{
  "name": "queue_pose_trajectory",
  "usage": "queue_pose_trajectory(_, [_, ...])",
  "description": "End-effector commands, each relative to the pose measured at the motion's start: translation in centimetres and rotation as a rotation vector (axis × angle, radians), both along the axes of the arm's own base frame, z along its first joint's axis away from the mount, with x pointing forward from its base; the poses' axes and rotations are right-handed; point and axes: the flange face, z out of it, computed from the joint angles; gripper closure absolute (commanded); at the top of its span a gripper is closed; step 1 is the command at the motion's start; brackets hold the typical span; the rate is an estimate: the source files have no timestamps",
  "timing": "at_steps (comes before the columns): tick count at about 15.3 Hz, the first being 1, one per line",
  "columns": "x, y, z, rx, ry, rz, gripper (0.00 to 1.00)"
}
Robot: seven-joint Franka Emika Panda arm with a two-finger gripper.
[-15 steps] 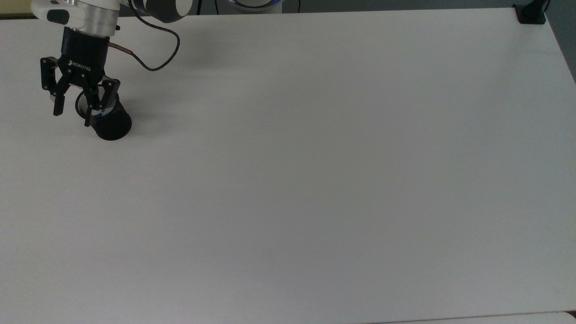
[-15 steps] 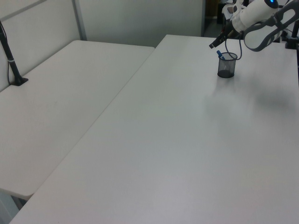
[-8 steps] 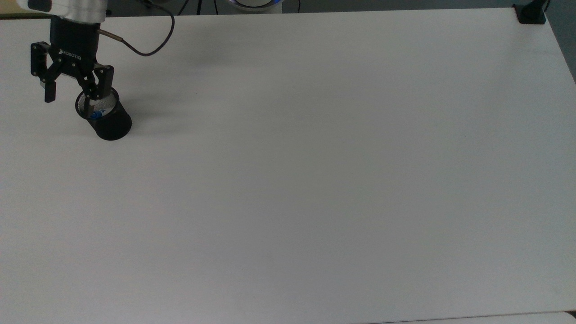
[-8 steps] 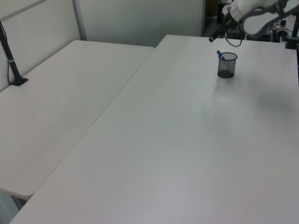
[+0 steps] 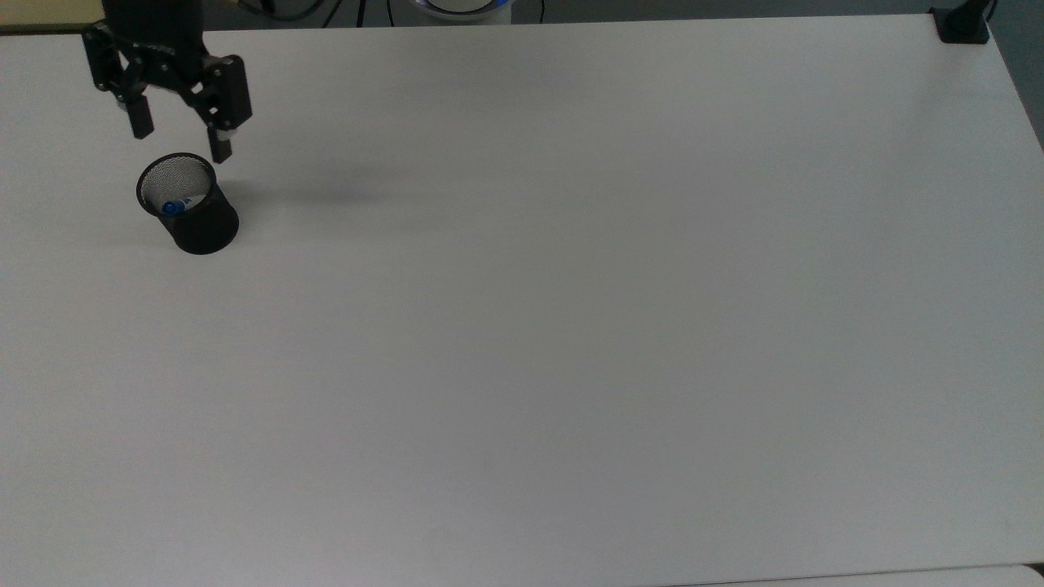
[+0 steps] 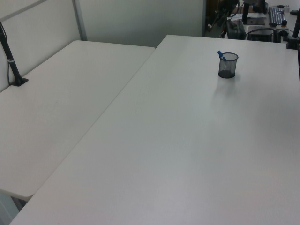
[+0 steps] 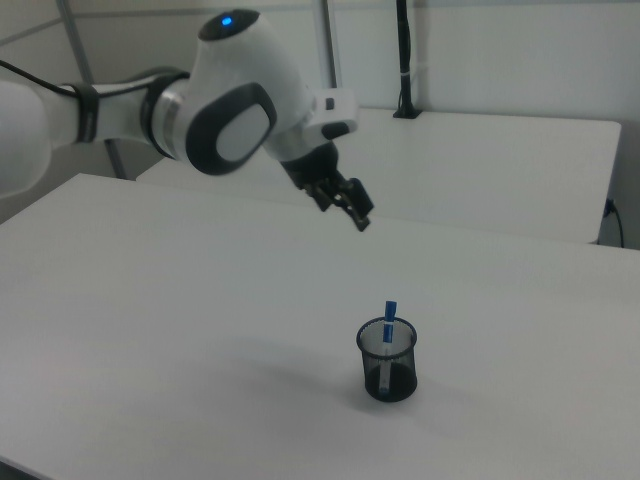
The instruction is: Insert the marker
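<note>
The marker (image 5: 172, 207) stands inside the black mesh cup (image 5: 194, 216) at the top view's left, its blue end just above the rim. In the left view the marker (image 6: 221, 55) leans out of the cup (image 6: 228, 66). In the right view the marker (image 7: 388, 316) stands nearly upright in the cup (image 7: 387, 364). My gripper (image 5: 181, 139) hangs open and empty above the table, just beyond the cup toward the top view's top edge. The right view shows the gripper (image 7: 357, 214) well above the cup and off to the right view's left.
A black clamp mount (image 5: 963, 24) sits at the table's corner in the top view's top right. The white arm (image 7: 225, 105) reaches in from the right view's left. A second white table (image 6: 61, 98) with a black post (image 6: 11, 60) adjoins on the left view's left.
My open gripper has lifted off the cup and drawn back toward the top view's top edge, shifting slightly right. The marker has stayed in the cup.
</note>
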Motion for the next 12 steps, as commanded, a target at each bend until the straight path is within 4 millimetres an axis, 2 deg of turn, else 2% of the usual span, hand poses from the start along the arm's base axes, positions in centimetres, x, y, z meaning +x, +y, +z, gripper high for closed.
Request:
queue_pose_trajectory(1, [-2.0, 4.4, 2.3, 0.069, 0.126, 0.006, 0.03])
queue_pose_trajectory(2, [-2.2, 5.1, 3.1, 0.084, 0.156, -0.001, 0.00])
queue_pose_trajectory(6, [-3.4, 8.1, 5.9, 0.150, 0.295, 0.032, 0.00])
queue_pose_trajectory(9, [-3.9, 10.0, 5.9, 0.175, 0.362, 0.061, 0.00])
queue_pose_trajectory(12, [-2.8, 10.8, 5.8, 0.148, 0.329, 0.086, 0.00])
